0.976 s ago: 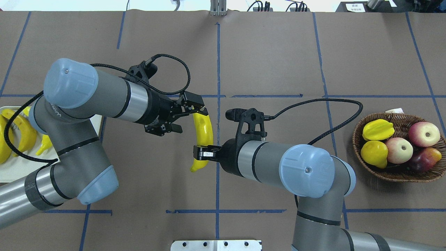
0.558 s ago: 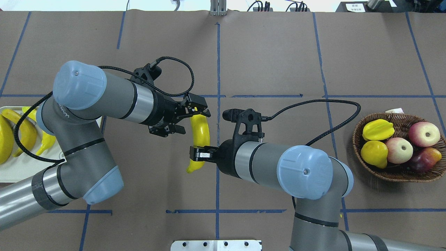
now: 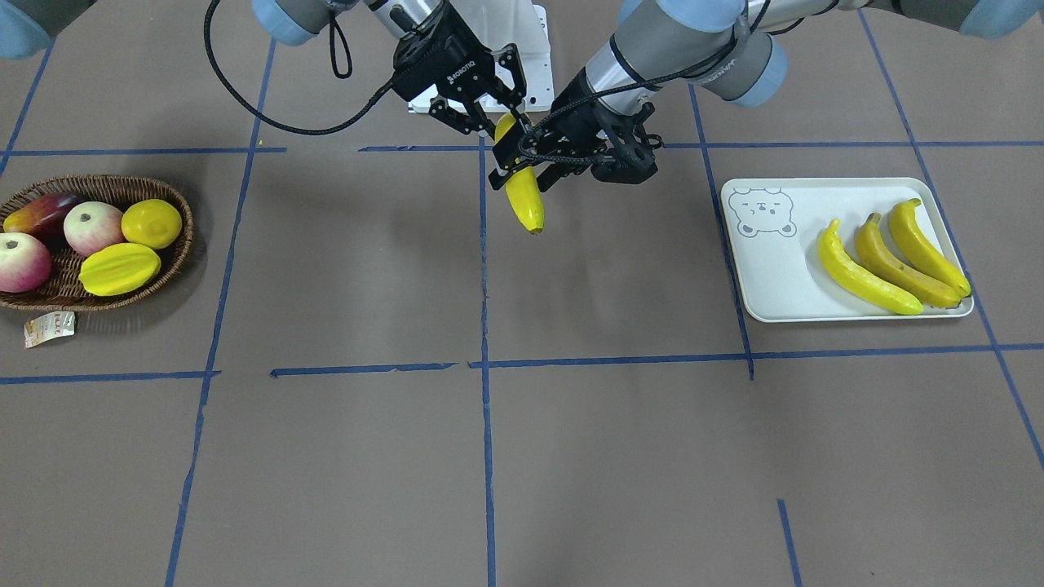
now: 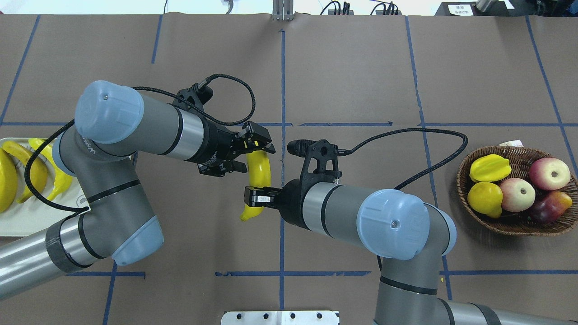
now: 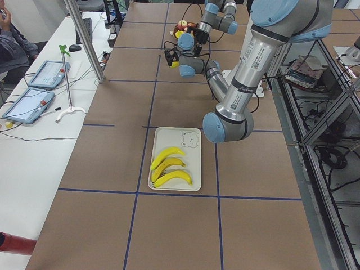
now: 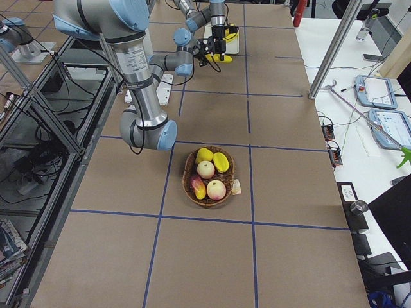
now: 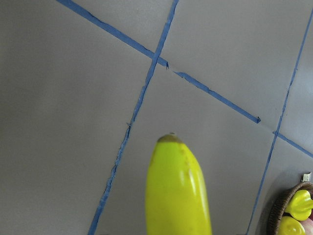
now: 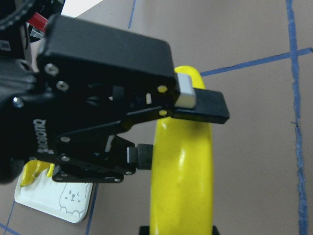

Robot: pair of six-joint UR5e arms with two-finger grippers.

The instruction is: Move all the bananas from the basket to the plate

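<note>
Holding three bananas, plate, basket bananaless, right pincer gripping fourth banana.

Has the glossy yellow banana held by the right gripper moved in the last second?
Yes. In the overhead view the banana has shifted left, away from the blue tape centre line and toward the plate side.

2 fixed views look steeply down from opposite sides, 2 along the counter; wrist cameras sit close; all share its centre.
</note>
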